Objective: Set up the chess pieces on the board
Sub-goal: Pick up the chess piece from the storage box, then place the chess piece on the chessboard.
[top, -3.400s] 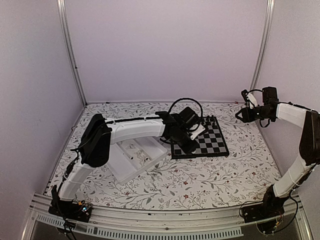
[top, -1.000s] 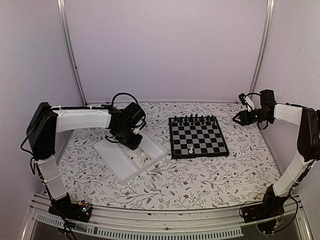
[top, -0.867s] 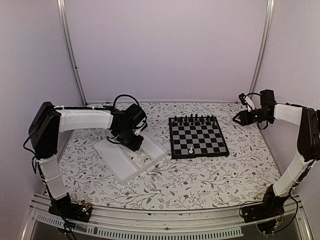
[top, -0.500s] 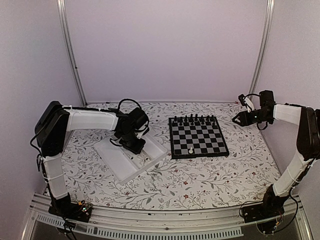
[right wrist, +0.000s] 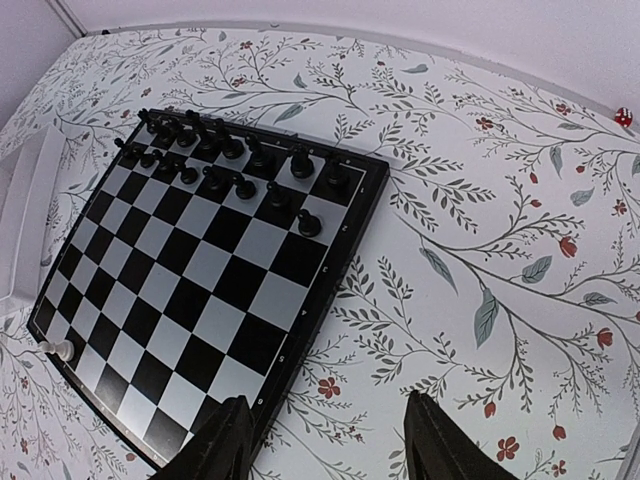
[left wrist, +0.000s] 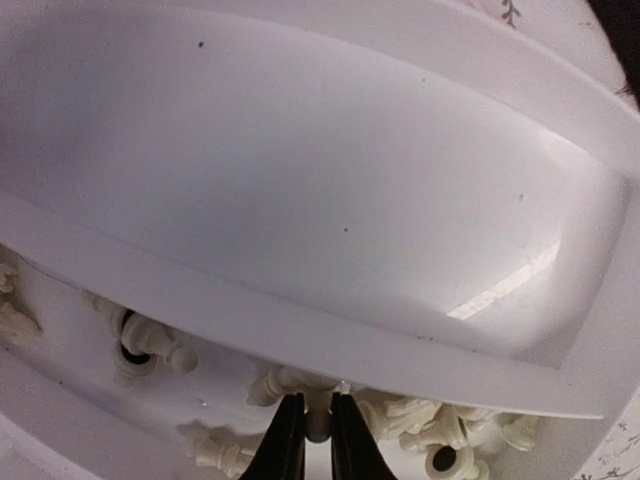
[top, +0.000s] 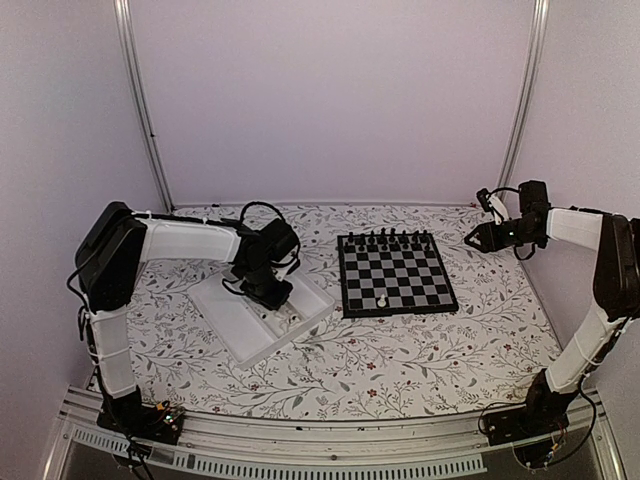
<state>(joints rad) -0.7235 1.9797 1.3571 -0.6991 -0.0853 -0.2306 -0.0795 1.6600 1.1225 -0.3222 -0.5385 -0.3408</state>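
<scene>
Chess pieces (top: 278,316) and the board (top: 400,272) both rested on the table (top: 400,370), a flower-patterned surface filling the lower half of the overhead view.

1. The left arm (top: 185,240) reached from the lower left corner up and across to centre left. The right arm (top: 580,225) rose along the right edge, with its wrist at the upper right.
2. The white tray (top: 232,328) lay at an angle at centre left, just left of the board and apart from it. In the left wrist view its inner divider (left wrist: 300,325) crossed the frame, with a large compartment above it and the compartment holding the white chess pieces (left wrist: 420,425) below it.
3. The board (right wrist: 200,270) sat at the centre of the overhead view. Black chessmen (top: 385,238) stood in two rows along its far edge, at the upper left of the right wrist view (right wrist: 230,160).
4. The left gripper (top: 272,295) was lowered into the right half of the tray. In the left wrist view, at bottom centre, the left gripper (left wrist: 317,405) was clenched, its jaws nearly together on a single white piece (left wrist: 318,428).
5. The right gripper (top: 472,238) was held clear of the table at the upper right, right of the board. It was released (right wrist: 325,400), with its jaws spread wide over the table.
6. One white pawn (top: 380,300) stood on the board row at the bottom of the overhead view; it showed at the lower left of the right wrist view (right wrist: 62,349).
</scene>
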